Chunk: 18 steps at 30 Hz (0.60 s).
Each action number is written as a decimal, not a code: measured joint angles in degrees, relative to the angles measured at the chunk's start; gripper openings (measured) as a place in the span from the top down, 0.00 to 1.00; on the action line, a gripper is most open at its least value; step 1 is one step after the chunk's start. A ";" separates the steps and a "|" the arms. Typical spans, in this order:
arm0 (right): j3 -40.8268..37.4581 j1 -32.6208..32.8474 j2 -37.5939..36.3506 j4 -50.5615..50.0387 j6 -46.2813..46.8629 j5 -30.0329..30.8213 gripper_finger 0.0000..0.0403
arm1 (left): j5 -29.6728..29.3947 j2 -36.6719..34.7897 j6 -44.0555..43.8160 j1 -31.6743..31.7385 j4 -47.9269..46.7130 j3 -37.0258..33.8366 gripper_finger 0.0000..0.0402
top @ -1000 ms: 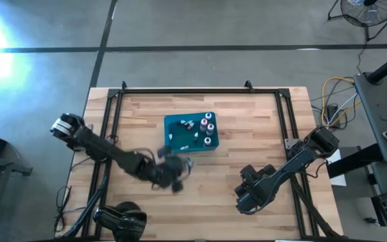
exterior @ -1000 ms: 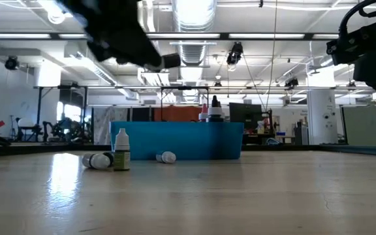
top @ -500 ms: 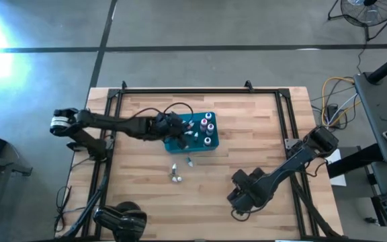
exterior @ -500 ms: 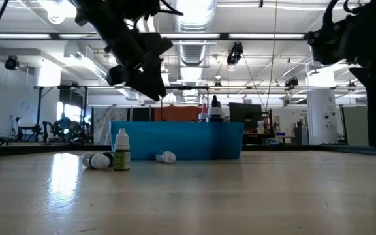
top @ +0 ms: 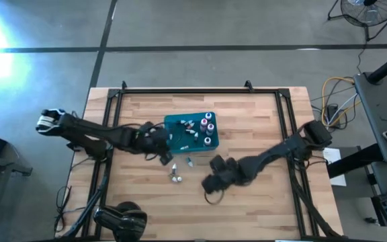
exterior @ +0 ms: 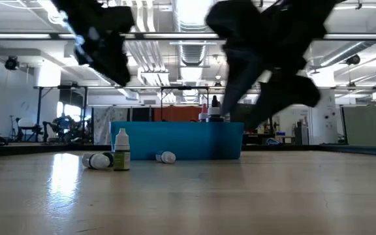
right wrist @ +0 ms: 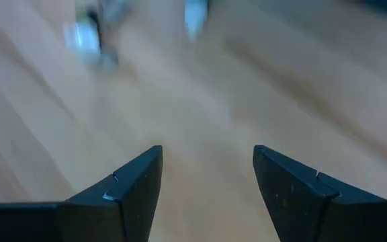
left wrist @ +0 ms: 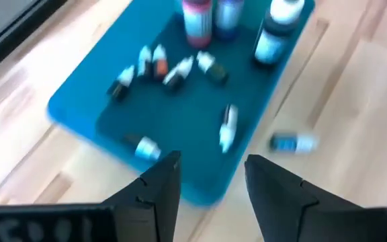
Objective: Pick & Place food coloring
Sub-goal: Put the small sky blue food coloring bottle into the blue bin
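Food coloring bottles stand and lie in the teal bin near the middle of the table, while four strays remain on the wood just in front of it: a blue-labelled vial beside the bin's near wall, and three a little farther out, one upright and two on their sides in the low view. The left gripper, which half a second ago reached over the bin, has drawn back to its near left corner; its jaws stand parted and hold nothing, which suggests a bottle has just been dropped in. The right gripper, parked toward the table's right edge a second ago, has swung in beside the strays, its fingers spread wide and empty above bare wood with the blurred vials ahead. Most of the set appears binned; the four loose bottles look to be what is left, and the right arm seems placed to take the next.
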 joint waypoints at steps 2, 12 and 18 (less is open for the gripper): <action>0.04 -2.74 0.00 1.22 0.36 0.13 0.44 | -0.36 -2.39 -1.34 -1.36 -2.26 -2.19 0.65; 9.63 -11.09 5.70 1.68 2.22 -5.13 0.44 | 2.64 -17.34 0.44 -1.53 -2.03 -16.07 0.65; 27.16 -10.83 16.25 -17.55 1.88 -9.15 0.45 | 5.38 -25.18 3.85 -1.11 -2.12 -20.21 0.65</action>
